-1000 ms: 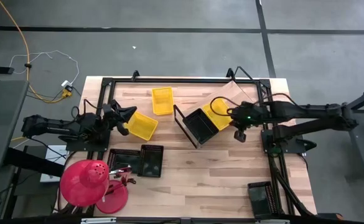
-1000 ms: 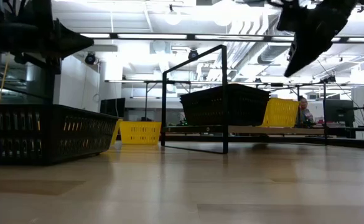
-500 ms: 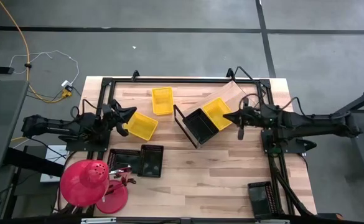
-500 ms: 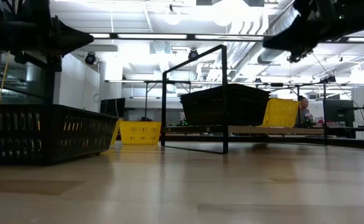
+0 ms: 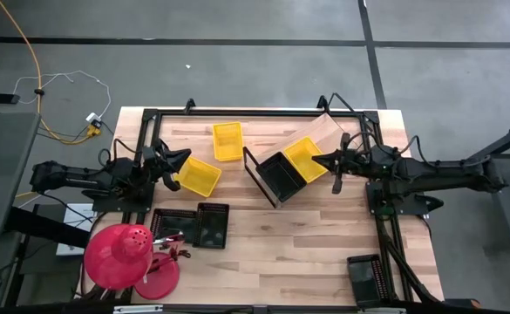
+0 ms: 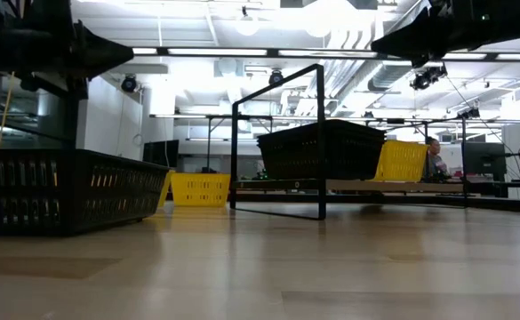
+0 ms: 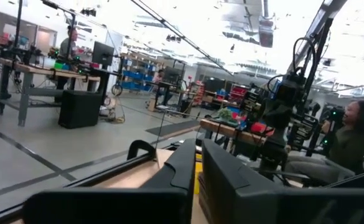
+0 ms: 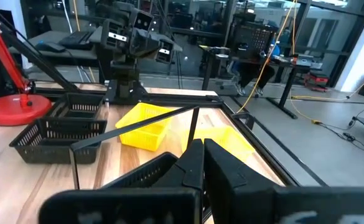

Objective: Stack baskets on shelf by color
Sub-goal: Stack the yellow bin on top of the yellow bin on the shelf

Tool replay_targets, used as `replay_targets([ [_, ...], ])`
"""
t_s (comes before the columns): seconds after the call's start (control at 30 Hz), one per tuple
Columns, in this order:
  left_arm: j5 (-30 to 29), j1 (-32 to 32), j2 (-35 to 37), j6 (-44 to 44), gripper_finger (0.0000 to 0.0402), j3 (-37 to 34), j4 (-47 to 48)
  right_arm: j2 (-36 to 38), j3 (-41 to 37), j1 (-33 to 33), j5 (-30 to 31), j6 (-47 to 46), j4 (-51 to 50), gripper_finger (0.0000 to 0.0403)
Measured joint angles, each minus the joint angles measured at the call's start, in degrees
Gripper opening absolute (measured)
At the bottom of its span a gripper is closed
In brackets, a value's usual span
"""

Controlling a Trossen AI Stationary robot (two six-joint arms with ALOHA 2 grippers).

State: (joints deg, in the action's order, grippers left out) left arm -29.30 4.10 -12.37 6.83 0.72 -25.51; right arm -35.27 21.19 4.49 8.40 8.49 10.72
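Note:
The slanted wooden shelf point(image 5: 326, 131) carries a black basket point(image 5: 281, 177) at its lower end and a yellow basket point(image 5: 304, 159) above it. Two more yellow baskets point(image 5: 198, 176) point(image 5: 227, 140) lie on the table to its left. Two black baskets point(image 5: 213, 225) point(image 5: 171, 227) sit near the front. My right gripper point(image 5: 317, 161) hangs level and shut just right of the yellow basket on the shelf, high in the low view point(image 6: 380, 43). My left gripper point(image 5: 183, 160), shut, hovers at the left yellow basket's edge, raised point(image 6: 126, 55).
A red lamp point(image 5: 119, 255) stands at the near left corner. Another black basket point(image 5: 365, 277) lies at the near right. Black frame rails point(image 5: 255, 113) run along the table's far edge and sides. Bare wood point(image 5: 307, 244) spreads in front of the shelf.
My right gripper has risen and tipped from pointing down to level, its fingers now facing left. The baskets and my left arm have stayed where they were.

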Motion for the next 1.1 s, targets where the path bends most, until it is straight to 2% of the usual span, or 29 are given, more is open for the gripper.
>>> replay_targets([
  [0.17,-1.7,0.0,-1.5,-1.0,0.0067,2.4,1.2,0.0,0.0,0.0,0.0,-0.7,0.0,0.0],
  [0.3,-2.6,0.1,-6.5,-1.5,0.0116,6.8,3.7,0.0,0.0,0.0,0.4,-0.8,0.0,0.0],
  [0.4,-2.6,1.1,-11.9,-0.5,0.0154,12.1,11.5,0.0,0.0,0.0,0.5,-0.9,0.3,0.0],
  [0.6,-1.2,4.8,-24.2,8.6,0.0208,24.6,35.6,0.0,0.0,0.0,0.5,-1.6,0.2,0.0],
  [0.83,3.6,9.4,-33.7,22.2,0.0227,34.5,61.2,0.0,0.0,0.0,0.5,-2.5,-0.8,0.0],
  [1.0,7.9,12.3,-36.2,31.2,0.0226,34.9,69.1,0.0,0.0,0.0,0.6,-2.2,-1.8,0.0],
  [1.1,8.1,13.6,-37.2,35.6,0.0226,34.9,72.8,0.0,0.0,0.0,0.7,-2.1,-1.9,0.0],
])
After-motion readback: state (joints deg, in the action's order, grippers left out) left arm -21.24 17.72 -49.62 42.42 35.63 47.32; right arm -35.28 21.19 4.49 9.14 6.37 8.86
